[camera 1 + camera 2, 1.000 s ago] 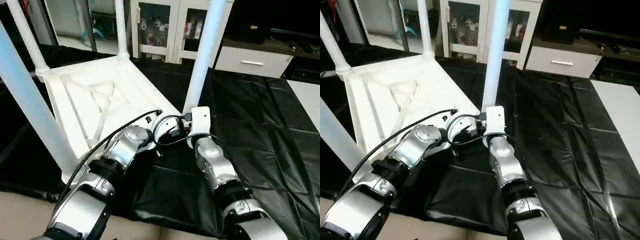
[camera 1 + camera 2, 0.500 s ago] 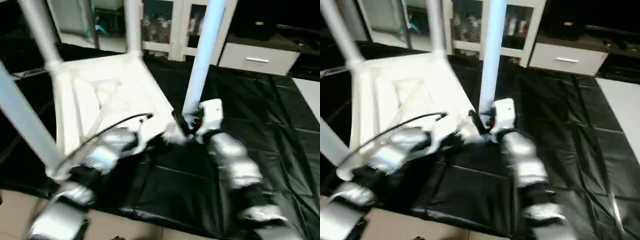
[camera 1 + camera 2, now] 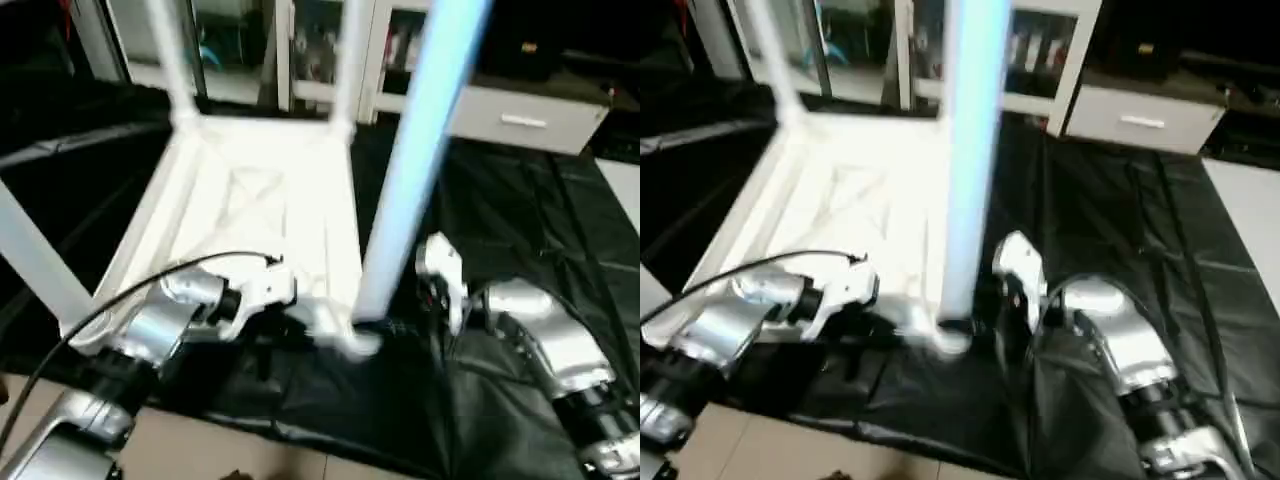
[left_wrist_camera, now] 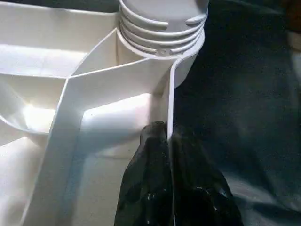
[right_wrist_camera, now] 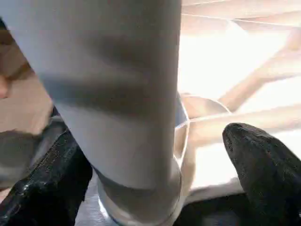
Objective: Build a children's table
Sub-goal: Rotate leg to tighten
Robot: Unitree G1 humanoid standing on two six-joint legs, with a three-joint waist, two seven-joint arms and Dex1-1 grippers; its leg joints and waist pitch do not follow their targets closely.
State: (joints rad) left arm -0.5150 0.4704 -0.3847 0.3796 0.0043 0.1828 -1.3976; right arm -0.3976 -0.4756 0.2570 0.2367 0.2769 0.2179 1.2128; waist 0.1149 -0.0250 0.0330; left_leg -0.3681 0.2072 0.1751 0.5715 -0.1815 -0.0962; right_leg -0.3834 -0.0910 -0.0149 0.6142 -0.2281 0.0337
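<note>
The children's table lies upside down on the black mat, its white tabletop (image 3: 250, 200) showing the X-ribbed underside. Its legs stand upright in the corner sockets. The near right leg (image 3: 410, 170) rises from the socket (image 4: 160, 28) closest to me. My left gripper (image 4: 167, 134) is shut on the tabletop's thin rim wall just beside that socket. In the right wrist view my right gripper (image 5: 150, 141) is open, one black finger (image 5: 42, 188) on each side of the leg (image 5: 117, 94), with a gap showing at the other finger (image 5: 263, 165).
Other legs stand at the far left (image 3: 170, 60), far right (image 3: 350, 60) and near left (image 3: 35, 260) corners. A white glass-door cabinet (image 3: 310, 40) and a white drawer unit (image 3: 520, 115) stand behind the mat (image 3: 520, 210). Pale floor (image 3: 250, 455) borders the mat's near edge.
The table has turned on the mat. My right gripper's fingers have spread apart around the near right leg. The left gripper stays pinched on the rim.
</note>
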